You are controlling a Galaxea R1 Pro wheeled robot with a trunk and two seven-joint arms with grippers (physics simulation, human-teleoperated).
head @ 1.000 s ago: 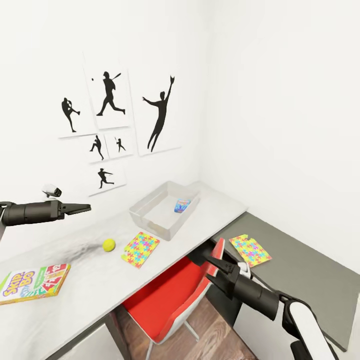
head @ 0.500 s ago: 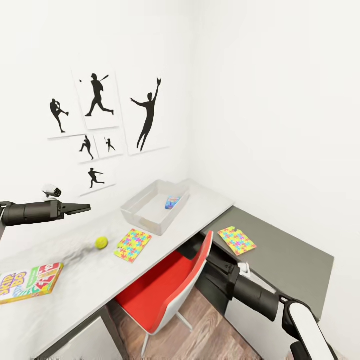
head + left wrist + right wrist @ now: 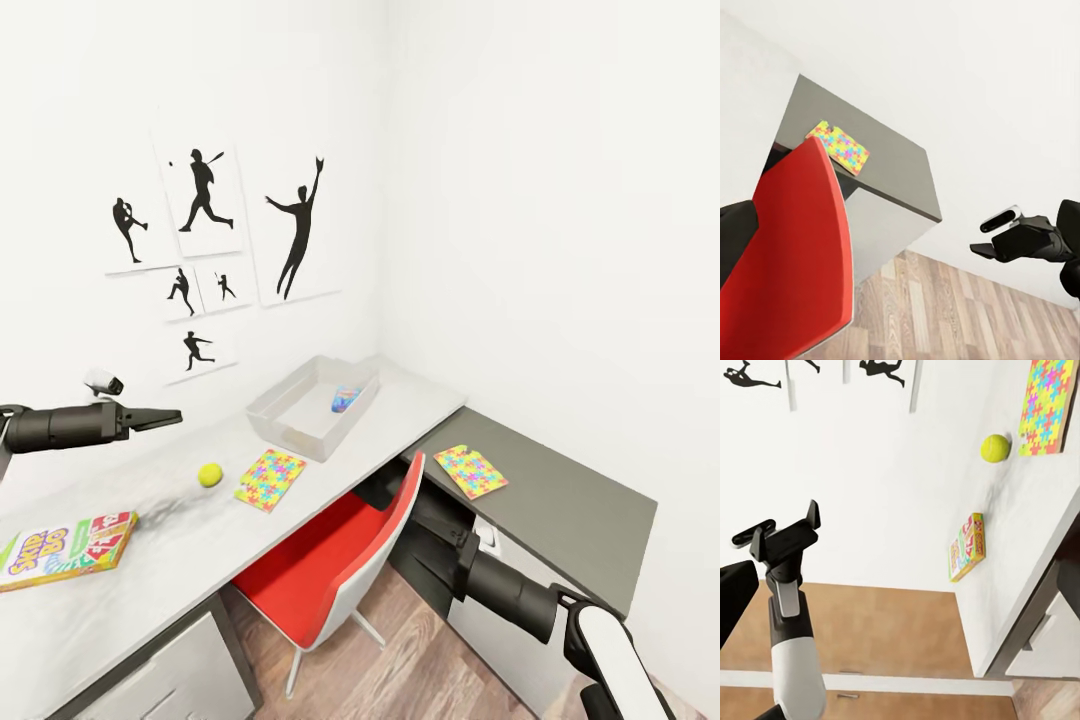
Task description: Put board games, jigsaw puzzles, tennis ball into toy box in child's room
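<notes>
You have 1 small item inside the toy box; tennis ball, 2 puzzles, board game remain out. Left gripper together, empty; right gripper: open, empty.

One title reads here: "SKIP-BO", in big colourful letters across the lid of the board game lying flat at the near left end of the table. The smaller red lettering beside it on the same lid is too blurred to read.
</notes>
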